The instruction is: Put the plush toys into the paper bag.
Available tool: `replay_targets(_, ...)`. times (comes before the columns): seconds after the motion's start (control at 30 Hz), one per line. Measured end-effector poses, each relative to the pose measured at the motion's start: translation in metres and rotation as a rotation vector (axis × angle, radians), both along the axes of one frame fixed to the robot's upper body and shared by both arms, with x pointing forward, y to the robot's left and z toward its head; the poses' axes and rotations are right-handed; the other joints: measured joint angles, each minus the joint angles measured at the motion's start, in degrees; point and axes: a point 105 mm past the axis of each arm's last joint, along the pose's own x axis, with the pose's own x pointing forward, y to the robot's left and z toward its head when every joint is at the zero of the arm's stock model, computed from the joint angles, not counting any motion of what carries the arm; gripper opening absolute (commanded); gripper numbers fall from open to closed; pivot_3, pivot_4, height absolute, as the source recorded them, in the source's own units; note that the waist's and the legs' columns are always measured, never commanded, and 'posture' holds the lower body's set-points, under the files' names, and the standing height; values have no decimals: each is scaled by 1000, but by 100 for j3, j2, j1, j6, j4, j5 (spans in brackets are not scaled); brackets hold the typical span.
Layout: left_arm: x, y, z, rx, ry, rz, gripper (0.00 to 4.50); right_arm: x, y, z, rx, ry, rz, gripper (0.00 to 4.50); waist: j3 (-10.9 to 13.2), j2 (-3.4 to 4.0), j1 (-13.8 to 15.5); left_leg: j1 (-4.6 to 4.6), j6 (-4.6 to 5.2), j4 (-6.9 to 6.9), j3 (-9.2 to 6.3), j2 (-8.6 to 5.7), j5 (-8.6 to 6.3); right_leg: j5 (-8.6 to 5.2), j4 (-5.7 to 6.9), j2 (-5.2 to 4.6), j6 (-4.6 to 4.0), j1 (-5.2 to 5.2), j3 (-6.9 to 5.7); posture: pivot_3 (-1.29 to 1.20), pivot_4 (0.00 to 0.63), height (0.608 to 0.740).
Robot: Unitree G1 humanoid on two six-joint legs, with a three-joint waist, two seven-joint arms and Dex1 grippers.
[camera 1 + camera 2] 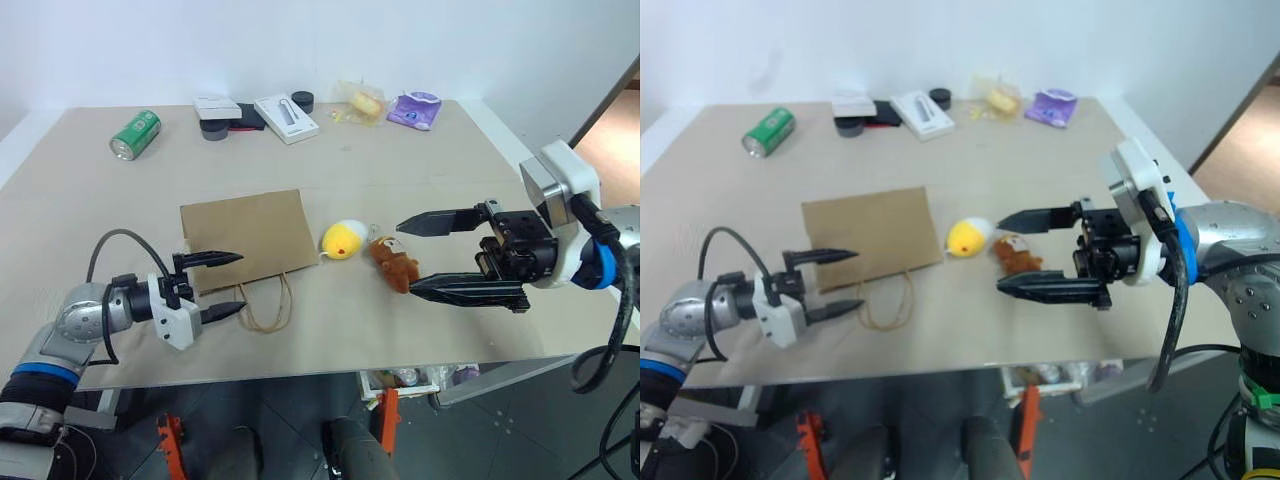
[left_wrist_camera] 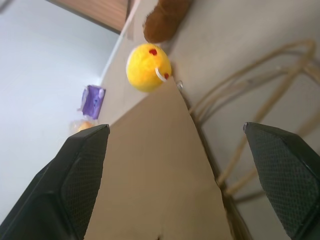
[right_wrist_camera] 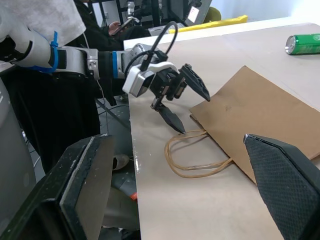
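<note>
The table (image 1: 430,170) carries everything I need. The paper bag (image 1: 250,235) lies flat on it near the front edge, mouth and twine handles (image 1: 268,305) toward me, so nothing can go in until that mouth is lifted.

The left gripper (image 1: 222,285) hovers at the bag's mouth corner, jaws released and empty, just beside the handles. I judge the step in hand to be opening the bag:
1. Lower the left jaws over the top paper layer only, at the mouth edge, not over both layers.
2. Clench, then lift gently; the paper is light and the whole bag will probably slide or rise if pulled fast.
3. Avoid snagging the loose twine loops between the jaws.

The right gripper (image 1: 425,255) stands over the toys with its jaws spread wide, grasping nothing. The brown teddy bear (image 1: 393,264) lies well below its two jaws, in contact with neither as far as I can tell. The yellow-and-white ball toy (image 1: 343,239) rests just beside the bag's right edge, touching or nearly touching the bear.

Take the bear first, across its body, since soft plush compresses and can slip.
</note>
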Motion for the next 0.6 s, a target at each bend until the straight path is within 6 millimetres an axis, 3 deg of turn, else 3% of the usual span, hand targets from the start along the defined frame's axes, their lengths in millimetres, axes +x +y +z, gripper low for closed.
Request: replay_targets(0.6, -1, -19, -16, 1, 21, -36, 4440, 0, 3, 6, 5, -21, -2, 4500, 0, 0, 4, -1, 0, 1, 1, 0, 1, 0, 0, 0, 0, 1, 0, 0, 150, 740)
